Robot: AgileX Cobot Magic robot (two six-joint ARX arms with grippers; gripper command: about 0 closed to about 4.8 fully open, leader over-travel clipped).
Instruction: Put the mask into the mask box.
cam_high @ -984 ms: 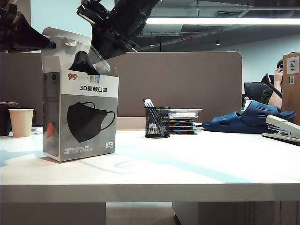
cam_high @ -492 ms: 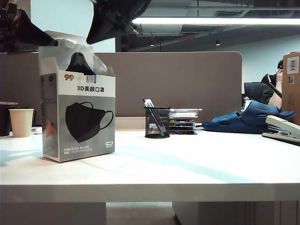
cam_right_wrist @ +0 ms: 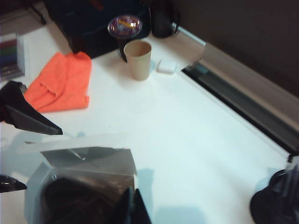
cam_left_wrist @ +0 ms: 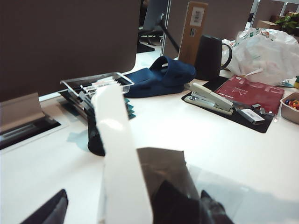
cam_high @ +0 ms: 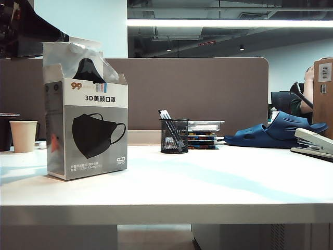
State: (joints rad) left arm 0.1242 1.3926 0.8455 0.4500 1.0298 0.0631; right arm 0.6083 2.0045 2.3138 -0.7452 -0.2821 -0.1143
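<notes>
Exterior view, right arm gone, mask (cam_high: 89,69) left in mask box (cam_high: 87,127).

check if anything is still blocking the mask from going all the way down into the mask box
Nothing visible blocks it. The mask already sits in the open top of the mask box, its wrapper poking above the rim. The open left gripper is beside the flap; the shut right gripper is above.

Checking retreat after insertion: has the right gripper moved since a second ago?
Yes. It was above the mask box in the exterior view and has risen out of frame; the left gripper remains at the box's upper left.
</notes>
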